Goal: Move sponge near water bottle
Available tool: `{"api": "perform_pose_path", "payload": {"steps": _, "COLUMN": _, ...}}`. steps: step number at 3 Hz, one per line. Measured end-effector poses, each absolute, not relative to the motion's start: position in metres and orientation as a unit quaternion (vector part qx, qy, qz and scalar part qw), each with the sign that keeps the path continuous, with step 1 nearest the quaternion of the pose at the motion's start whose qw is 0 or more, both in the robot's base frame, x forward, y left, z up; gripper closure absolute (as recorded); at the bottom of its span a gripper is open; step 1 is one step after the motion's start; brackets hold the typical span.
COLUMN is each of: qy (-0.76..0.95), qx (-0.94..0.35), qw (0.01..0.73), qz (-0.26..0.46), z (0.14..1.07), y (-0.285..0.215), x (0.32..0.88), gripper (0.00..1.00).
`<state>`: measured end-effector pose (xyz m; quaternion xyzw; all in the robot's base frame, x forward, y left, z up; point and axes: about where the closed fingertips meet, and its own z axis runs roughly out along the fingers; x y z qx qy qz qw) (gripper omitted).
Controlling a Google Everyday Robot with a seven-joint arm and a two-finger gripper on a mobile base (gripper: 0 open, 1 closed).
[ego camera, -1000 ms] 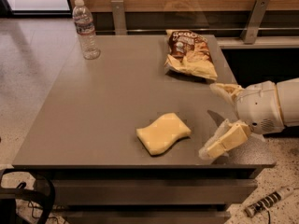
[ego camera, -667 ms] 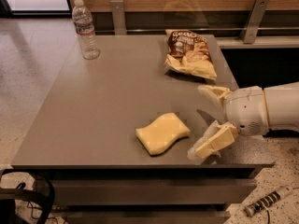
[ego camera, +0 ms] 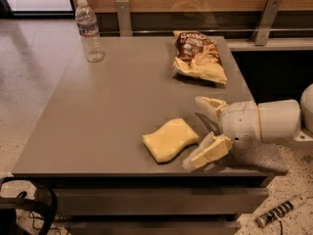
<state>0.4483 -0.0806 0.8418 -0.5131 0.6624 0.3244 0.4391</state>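
Progress: our gripper (ego camera: 204, 129) has slid closer, jaws wide, just beside the unmoved sponge (ego camera: 170, 139); the water bottle (ego camera: 89, 31) stands well apart.

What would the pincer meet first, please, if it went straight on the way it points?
Most likely the sponge. The pincer, open near the table's front right corner, points left with the sponge just ahead of it. Its height is hard to judge, so it could pass over.
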Motion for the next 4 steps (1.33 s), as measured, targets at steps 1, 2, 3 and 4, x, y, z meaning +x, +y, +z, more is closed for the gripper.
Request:
{"api": "perform_pose_path", "payload": {"steps": 1, "qy": 0.647, "qx": -0.493, "qw": 0.458, "qz": 0.358, "z": 0.823, "y": -0.063, "x": 0.451, "gripper": 0.0}}
{"api": "perform_pose_path", "payload": {"steps": 2, "qy": 0.634, "qx": -0.48, "qw": 0.475, "qz": 0.377, "z": 0.816, "y": -0.052, "x": 0.453, "gripper": 0.0}}
{"api": "perform_pose_path", "payload": {"steps": 3, "qy": 0.632, "qx": -0.481, "qw": 0.475, "qz": 0.379, "z": 0.816, "y": -0.049, "x": 0.453, "gripper": 0.14}}
{"api": "perform_pose_path", "payload": {"steps": 4, "qy": 0.63, "qx": -0.483, "qw": 0.475, "qz": 0.379, "z": 0.816, "y": -0.047, "x": 0.452, "gripper": 0.38}}
